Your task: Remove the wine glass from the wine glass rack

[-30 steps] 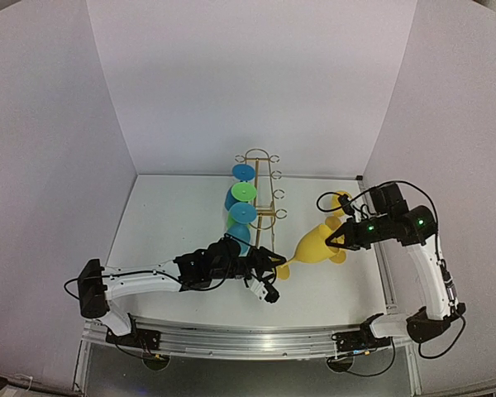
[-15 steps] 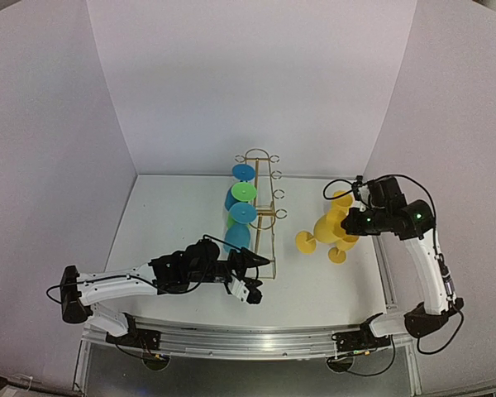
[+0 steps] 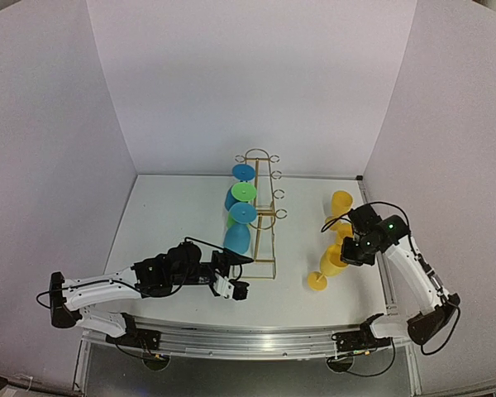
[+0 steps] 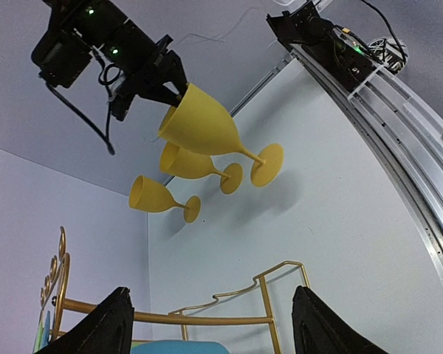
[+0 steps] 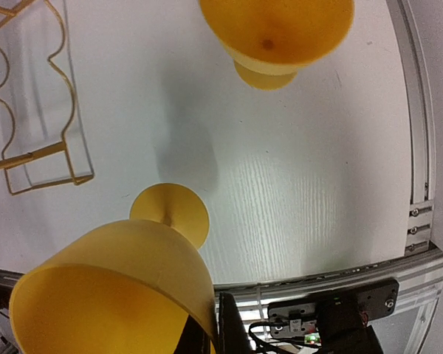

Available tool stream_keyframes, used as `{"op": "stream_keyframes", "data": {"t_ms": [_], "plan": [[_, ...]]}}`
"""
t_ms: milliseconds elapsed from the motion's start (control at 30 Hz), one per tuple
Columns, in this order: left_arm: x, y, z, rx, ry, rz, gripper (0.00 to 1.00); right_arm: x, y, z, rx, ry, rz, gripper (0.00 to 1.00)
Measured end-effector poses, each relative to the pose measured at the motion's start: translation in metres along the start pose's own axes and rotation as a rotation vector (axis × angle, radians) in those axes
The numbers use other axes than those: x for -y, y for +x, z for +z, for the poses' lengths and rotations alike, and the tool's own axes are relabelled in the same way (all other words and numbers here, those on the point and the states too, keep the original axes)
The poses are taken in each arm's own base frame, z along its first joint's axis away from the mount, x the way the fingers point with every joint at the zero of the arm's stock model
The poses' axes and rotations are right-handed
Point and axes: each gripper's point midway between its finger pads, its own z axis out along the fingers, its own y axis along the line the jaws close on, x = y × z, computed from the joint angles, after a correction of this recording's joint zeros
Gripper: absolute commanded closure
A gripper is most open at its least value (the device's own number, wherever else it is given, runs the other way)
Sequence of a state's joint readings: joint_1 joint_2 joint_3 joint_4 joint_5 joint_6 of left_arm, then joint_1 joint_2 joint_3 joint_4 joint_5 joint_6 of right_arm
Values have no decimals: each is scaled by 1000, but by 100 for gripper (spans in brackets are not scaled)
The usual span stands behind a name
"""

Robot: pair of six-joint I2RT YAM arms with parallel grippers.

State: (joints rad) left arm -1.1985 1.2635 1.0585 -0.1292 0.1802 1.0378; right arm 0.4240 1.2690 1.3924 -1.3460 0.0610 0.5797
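The wine glass rack (image 3: 263,213) is a gold wire frame at the table's middle; its base shows in the left wrist view (image 4: 229,304) and in the right wrist view (image 5: 31,110). Blue and green glasses (image 3: 241,213) hang on its left side. My right gripper (image 3: 347,248) is shut on the rim of a yellow wine glass (image 3: 331,263), which is off the rack and right of it. The glass is tilted with its foot (image 3: 317,281) low over the table. It also shows in the left wrist view (image 4: 199,122) and the right wrist view (image 5: 125,280). My left gripper (image 3: 241,276) is open and empty just in front of the rack.
Two more yellow glasses stand at the right (image 4: 188,164) (image 4: 151,195); one shows near the back right (image 3: 341,201) and one just beyond the held glass (image 5: 277,33). The metal rail (image 3: 256,337) runs along the table's near edge. White walls enclose the back and sides.
My right gripper has carried the yellow glass away from the rack, to the right and down toward the near side. My left arm has drawn back leftward from the rack's front.
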Motion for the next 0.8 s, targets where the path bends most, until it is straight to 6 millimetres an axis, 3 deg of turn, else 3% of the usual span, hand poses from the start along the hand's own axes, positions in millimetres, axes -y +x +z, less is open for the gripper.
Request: {"op": "stream_keyframes", "data": {"t_ms": [100,233,500,800], "plan": [[0,5,-7,-7,-11,-15,27,20,15,19,-42,84,51,100],[-2,8,-13,-7,-30,-22,27,49,20,40,-71,210,118,100],[-4,12,-20,-2,-56,-22,27,105,16,45,-32,361,259,100],[-9,18,-22,-9,-76,-24,27,118,28,48,-34,390,270,100]]}}
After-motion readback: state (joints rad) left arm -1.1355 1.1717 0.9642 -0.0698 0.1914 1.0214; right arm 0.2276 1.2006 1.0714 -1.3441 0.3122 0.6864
